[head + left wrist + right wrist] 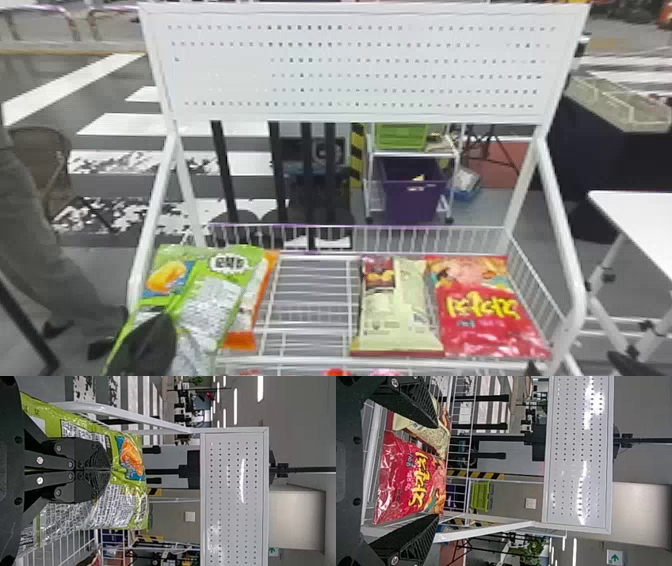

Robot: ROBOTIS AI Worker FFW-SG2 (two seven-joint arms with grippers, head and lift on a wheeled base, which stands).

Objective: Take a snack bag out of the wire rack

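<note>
Rack [310, 360] stands before striped floor [115, 124], left claw [152, 335] pinching green bag [212, 300], right claw [574, 364] wide, empty.

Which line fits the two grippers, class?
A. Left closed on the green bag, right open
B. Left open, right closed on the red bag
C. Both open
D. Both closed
A, because the left gripper has its fingers together on the green bag, while the right gripper has its fingers wide apart, with the red bag seen beyond them.
</note>
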